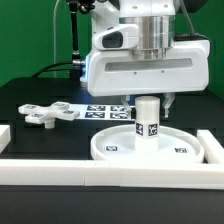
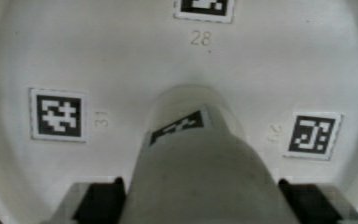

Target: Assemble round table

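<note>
The large round disc (image 1: 120, 146) lies flat on the black table, rim up, with square markers on it. The short cylinder leg (image 1: 148, 120) stands upright at the disc's centre, a marker on its side. My gripper (image 1: 148, 99) comes straight down over the leg and is shut on its upper end. In the wrist view the leg (image 2: 201, 150) runs down between the two black fingers (image 2: 101, 200), with the disc (image 2: 87, 50) below it. The cross-shaped foot piece (image 1: 47, 113) lies on the table at the exterior view's left, apart from the disc.
The marker board (image 1: 103, 108) lies behind the disc, partly under the gripper body. Long white border rails run along the front (image 1: 90, 172), the exterior view's left (image 1: 6, 134) and right (image 1: 214, 146). A green wall stands behind.
</note>
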Motion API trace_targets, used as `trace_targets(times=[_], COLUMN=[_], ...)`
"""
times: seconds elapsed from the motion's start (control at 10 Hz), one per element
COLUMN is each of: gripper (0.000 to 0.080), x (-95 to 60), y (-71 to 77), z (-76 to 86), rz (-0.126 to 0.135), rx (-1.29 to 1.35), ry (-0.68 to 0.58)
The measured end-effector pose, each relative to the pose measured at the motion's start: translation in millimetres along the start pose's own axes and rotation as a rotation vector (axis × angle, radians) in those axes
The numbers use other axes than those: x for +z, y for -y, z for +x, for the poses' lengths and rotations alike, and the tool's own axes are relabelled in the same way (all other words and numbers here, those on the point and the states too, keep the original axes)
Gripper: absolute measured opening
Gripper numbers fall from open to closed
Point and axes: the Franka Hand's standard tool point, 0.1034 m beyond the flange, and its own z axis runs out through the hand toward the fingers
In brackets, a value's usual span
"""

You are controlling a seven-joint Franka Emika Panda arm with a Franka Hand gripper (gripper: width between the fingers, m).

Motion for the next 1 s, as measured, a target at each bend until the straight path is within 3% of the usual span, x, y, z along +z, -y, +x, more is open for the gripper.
trace_targets(times=[0.5,1.0], gripper=[0.0409,0.0409], x=[0.0,-0.1], y=[-0.6,-1.2], z=[0.7,2.1], rz=[0.015,0.065], rx=[0.348,0.924], ry=[-0.002,0.002])
